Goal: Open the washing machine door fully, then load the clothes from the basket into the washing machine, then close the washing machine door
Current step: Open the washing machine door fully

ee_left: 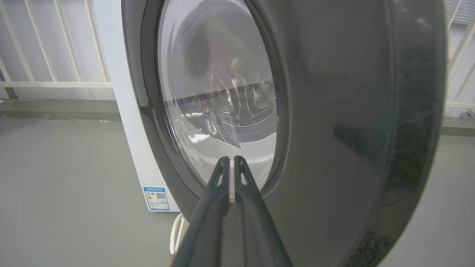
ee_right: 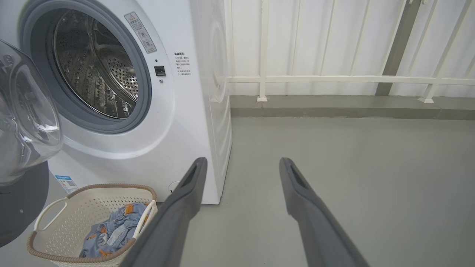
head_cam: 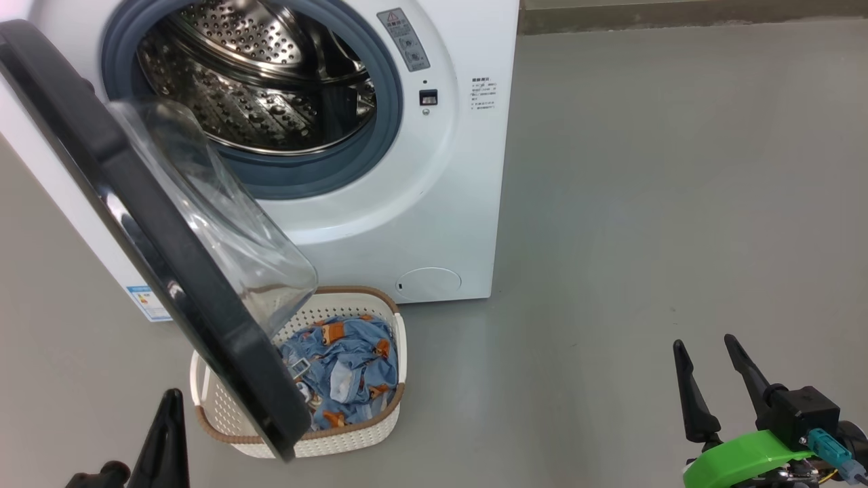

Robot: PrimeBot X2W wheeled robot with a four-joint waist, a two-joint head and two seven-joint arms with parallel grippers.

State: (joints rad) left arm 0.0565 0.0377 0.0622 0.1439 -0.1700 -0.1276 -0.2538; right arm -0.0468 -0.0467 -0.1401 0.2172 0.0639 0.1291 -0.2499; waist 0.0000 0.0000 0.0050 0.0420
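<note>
Glossy black washing machine door (ee_left: 334, 111) stands ahead of my left gripper (ee_left: 231, 160), pinched narrow on nothing, while my right gripper (ee_right: 242, 160) gapes wide, basket (ee_right: 111, 186) to its left.

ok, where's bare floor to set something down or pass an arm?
Free: the floor right of the washing machine, forward to the right gripper. Crowded: the door crosses the left half of the basket in head view, hemming the clothes.
</note>
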